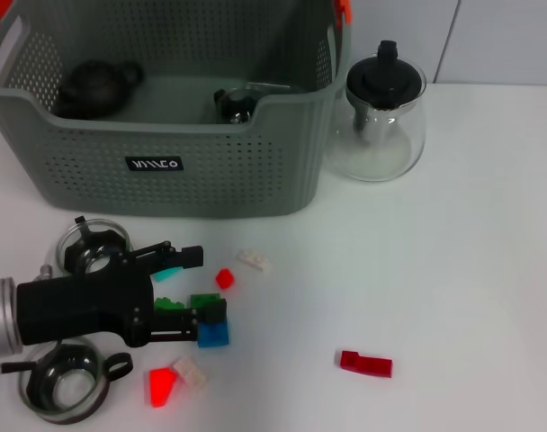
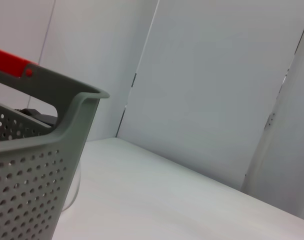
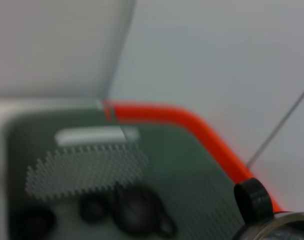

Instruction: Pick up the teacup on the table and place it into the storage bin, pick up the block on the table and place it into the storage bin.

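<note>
My left gripper (image 1: 189, 296) lies low over the table's near left, open, its black fingers (image 1: 182, 256) spread around a green block (image 1: 202, 301), with a cyan block (image 1: 171, 273) and a blue block (image 1: 214, 336) by the fingertips. One glass teacup (image 1: 94, 244) stands just behind the gripper body, another (image 1: 65, 383) in front of it. The grey-green storage bin (image 1: 210, 171) sits at the back left; its corner (image 2: 37, 165) shows at the left of the left wrist view and its inside (image 3: 87, 170) shows in the right wrist view. The right gripper is out of view.
A dark teapot (image 1: 95, 86) and a glass vessel (image 1: 236, 103) lie in the bin. A glass teapot (image 1: 382, 112) with a black lid stands right of it. Red blocks (image 1: 224, 279) (image 1: 163, 385) (image 1: 364, 363) and white blocks (image 1: 253, 261) (image 1: 190, 372) are scattered nearby.
</note>
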Available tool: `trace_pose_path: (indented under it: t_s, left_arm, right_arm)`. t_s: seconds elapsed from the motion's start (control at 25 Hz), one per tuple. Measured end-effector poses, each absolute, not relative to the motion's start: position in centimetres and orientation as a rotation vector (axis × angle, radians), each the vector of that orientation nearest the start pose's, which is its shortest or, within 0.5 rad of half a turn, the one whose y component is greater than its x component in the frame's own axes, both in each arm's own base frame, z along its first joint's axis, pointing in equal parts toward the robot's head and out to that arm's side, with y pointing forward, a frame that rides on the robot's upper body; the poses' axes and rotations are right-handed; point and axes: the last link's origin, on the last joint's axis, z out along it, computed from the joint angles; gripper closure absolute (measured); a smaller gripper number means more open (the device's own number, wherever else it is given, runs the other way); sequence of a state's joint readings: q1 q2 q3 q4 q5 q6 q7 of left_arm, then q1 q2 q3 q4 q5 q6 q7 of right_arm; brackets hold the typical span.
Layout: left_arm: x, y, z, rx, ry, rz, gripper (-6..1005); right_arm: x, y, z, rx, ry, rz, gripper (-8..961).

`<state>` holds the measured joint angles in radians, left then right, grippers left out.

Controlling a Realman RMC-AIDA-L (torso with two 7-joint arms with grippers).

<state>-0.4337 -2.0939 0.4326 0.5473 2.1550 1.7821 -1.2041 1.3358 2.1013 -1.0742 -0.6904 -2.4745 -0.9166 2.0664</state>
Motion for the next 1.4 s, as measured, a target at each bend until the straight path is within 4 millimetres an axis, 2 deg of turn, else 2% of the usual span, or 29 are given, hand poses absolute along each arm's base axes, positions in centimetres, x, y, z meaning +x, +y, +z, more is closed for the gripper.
trace_pose_path:
  t_s: [0.12, 0.24, 0.76, 1.04, 1.4]
  left_arm:
    - [-29.3, 26.6, -0.5, -2.727, -0.679, -0.908, 91]
    - [-29.2, 26.7, -0.5, -2.727, -0.675, -0.908, 91]
    - [-28.9, 27.3, -0.4, -2.724, -0.658, -0.913, 92]
    - [-28.8, 27.2, -0.6, -2.724, -0.661, -0.918, 92]
    - [-28.7, 27.2, -0.7, -2.723, -0.658, -0.921, 92]
  right_arm:
    - [-1.8, 49.1, -6.1, -2.523, 0.027, -0.028, 893]
    - [-1.0, 49.4, -7.0, -2.481, 0.017, -0.052, 893]
    - [2.1, 49.0, -8.8, -2.48, 0.072, -0.091, 891]
    - [2.8, 48.3, -9.7, -2.513, 0.081, -0.081, 890]
    - [3.4, 48.1, -10.0, -2.515, 0.094, -0.084, 889]
